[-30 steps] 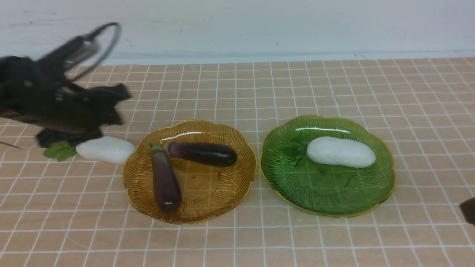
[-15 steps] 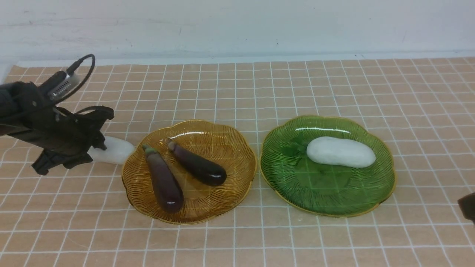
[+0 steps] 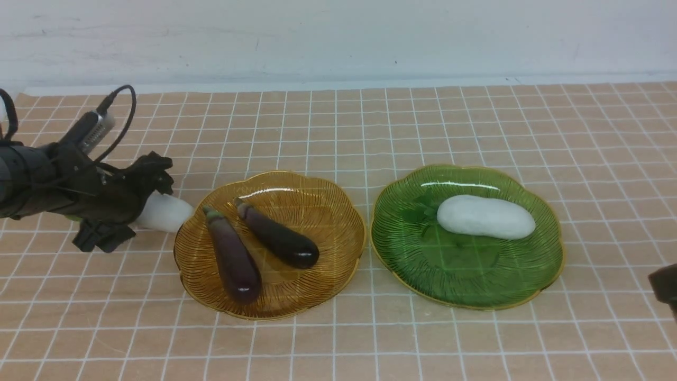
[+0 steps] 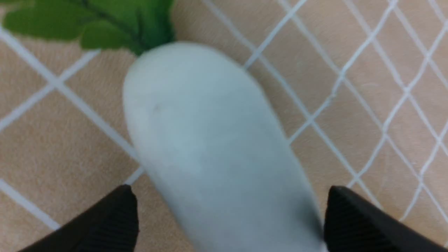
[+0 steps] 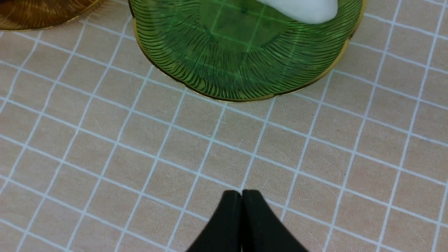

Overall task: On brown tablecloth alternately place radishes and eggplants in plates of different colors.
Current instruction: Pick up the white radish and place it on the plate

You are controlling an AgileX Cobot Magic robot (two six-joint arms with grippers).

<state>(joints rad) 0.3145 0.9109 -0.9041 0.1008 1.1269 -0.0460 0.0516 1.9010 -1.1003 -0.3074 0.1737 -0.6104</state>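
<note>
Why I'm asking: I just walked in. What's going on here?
The left gripper, jaws open, straddles a white radish lying on the brown tablecloth beside the amber plate. Both eggplants lie in that plate; the other radish sits in the green plate. The right gripper is shut, over bare cloth near the green plate.

I read a tan-brown tablecloth [image 3: 476,132] with thin white grid lines, a ribbed amber plate [image 3: 338,211], a ribbed green plate [image 3: 476,280], both gold-rimmed, dark purple eggplants [image 3: 232,256], white radishes [image 3: 485,217], and a blurred leaf [image 4: 105,21], probably green.
</note>
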